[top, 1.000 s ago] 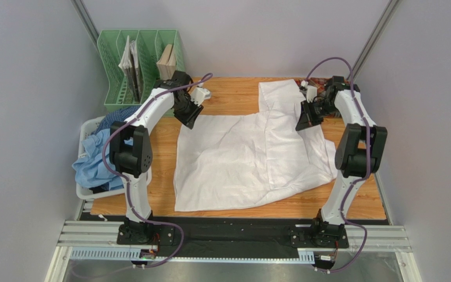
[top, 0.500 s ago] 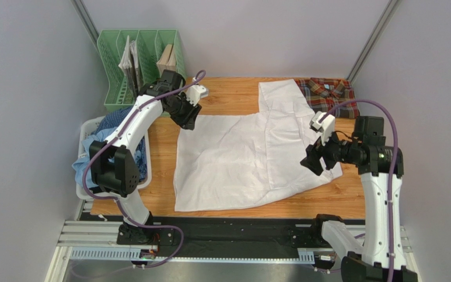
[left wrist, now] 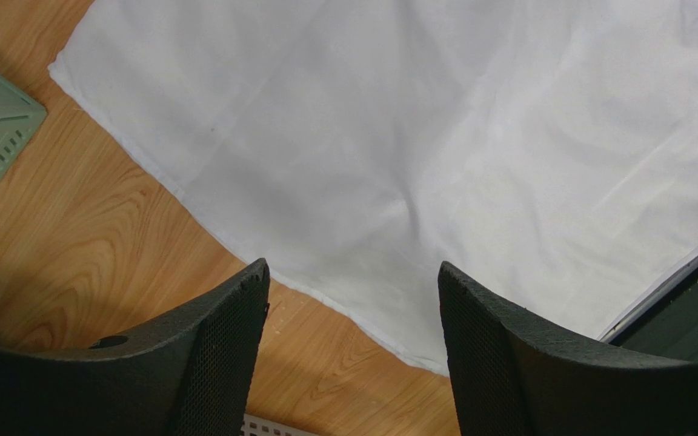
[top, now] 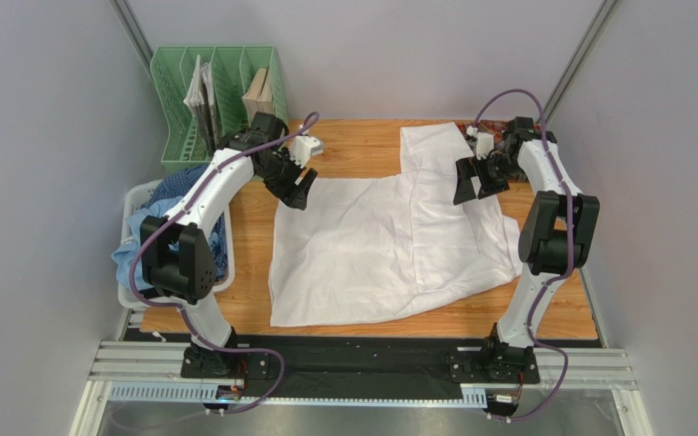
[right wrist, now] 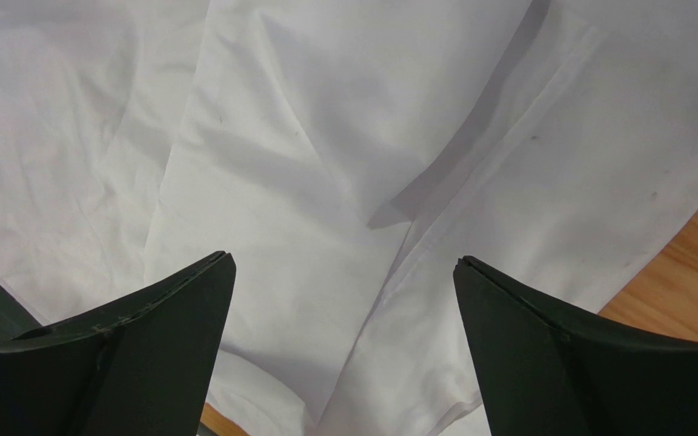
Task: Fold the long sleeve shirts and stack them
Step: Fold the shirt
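Fixed high above and behind the near edge of the table (top: 362, 145), tilted down and forward, far enough back to take in the whole top. Mounted on the left wrist, close over the far left part, facing down past its own jaws onto bare wood and the edge of the white shirt (left wrist: 435, 136). Mounted on the right wrist, close over the far right part, facing down, filled almost wholly by the same shirt. Shared by all three: that shirt.
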Available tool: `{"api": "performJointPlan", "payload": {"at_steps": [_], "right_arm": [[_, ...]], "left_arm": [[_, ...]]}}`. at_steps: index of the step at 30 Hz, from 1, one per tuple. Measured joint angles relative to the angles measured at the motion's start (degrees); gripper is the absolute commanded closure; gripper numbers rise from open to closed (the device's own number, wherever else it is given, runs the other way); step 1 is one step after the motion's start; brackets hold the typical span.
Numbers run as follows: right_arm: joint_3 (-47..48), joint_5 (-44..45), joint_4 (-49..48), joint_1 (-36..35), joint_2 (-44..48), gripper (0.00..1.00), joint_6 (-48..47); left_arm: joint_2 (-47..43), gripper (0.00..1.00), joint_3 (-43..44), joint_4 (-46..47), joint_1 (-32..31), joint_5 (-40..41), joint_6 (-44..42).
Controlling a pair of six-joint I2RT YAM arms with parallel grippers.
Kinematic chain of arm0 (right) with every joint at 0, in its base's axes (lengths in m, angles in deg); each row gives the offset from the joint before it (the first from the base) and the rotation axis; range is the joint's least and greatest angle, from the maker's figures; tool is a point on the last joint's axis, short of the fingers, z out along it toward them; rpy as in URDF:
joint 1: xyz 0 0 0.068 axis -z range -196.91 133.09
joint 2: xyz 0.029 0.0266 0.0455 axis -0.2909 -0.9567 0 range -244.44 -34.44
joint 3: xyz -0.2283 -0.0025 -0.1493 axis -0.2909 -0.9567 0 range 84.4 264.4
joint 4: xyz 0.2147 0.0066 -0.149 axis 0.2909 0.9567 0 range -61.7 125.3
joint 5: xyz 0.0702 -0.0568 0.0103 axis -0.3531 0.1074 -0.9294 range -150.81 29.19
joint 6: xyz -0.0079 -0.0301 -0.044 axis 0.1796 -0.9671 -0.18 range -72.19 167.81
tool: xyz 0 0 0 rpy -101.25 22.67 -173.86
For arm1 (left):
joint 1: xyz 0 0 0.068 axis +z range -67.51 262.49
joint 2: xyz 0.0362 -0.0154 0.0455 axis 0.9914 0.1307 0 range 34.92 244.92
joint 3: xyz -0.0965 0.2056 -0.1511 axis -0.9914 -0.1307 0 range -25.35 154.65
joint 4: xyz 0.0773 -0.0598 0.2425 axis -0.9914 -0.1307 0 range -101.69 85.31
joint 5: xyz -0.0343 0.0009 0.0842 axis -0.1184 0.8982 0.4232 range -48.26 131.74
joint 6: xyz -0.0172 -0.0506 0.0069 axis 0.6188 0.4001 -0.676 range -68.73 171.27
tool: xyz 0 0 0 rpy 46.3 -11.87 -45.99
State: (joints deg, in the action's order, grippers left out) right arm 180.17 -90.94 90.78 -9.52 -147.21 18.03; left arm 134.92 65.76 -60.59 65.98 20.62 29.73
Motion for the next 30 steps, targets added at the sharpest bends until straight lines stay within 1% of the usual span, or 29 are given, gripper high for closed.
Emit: {"api": "performJointPlan", "payload": {"at_steps": [4, 10, 12, 13, 14, 16, 17, 18, 22, 25, 29, 30], "right_arm": [[4.8, -0.4, -1.5, -0.1, -5.0, 0.09, 2.6], [6.0, -0.8, -2.9, -0.9, -10.5, 0.1, 5.6], [6.0, -0.8, -3.3, -1.0, -12.0, 0.2, 6.5], [6.0, -0.8, -3.4, -1.2, -12.7, 0.28, 6.8], [5.9, -0.8, -3.5, -1.3, -13.2, 0.49, 7.0], [5.6, -1.3, -3.4, -1.3, -13.6, 0.71, 6.6], [5.2, -2.1, -3.2, -1.3, -13.6, 0.94, 6.7], [4.9, -3.0, -2.6, -1.3, -13.5, 1.0, 6.3], [1.8, -8.0, 1.6, -1.3, -10.1, 1.0, 2.9], [-1.1, -10.9, 7.3, -1.3, -1.7, 1.0, -1.6], [-2.3, -14.0, 10.3, -0.3, 19.4, 1.0, -8.3], [-3.0, -14.7, 10.2, 0.2, 29.5, 1.0, -10.7]], "left_arm": [[0.5, 0.26, 0.0, 0.0, 0.0, 0.1, 0.0], [1.9, 0.26, 0.0, 0.1, 0.0, 0.5, 0.0], [2.0, 0.26, 0.0, 0.1, 0.0, 0.5, 0.0], [2.1, 0.26, 0.0, 0.1, 0.0, 0.5, 0.0], [2.1, 0.26, 0.0, 0.1, 0.0, 0.6, 0.0], [2.1, 0.26, 0.0, 0.1, 0.0, 0.7, 0.0], [2.1, 0.27, 0.0, 0.1, 0.0, 0.8, 0.0], [2.1, 0.28, 0.0, 0.1, 0.0, 0.9, 0.0], [2.1, 0.34, 0.0, 0.2, 0.0, 1.2, 0.0], [2.0, 0.38, -0.7, 0.6, 0.0, 1.1, 0.0], [-0.2, 0.44, -5.8, 1.0, 0.0, 0.0, -0.9], [-1.6, 0.46, -7.9, 0.7, 0.0, -0.5, -1.6]]}}
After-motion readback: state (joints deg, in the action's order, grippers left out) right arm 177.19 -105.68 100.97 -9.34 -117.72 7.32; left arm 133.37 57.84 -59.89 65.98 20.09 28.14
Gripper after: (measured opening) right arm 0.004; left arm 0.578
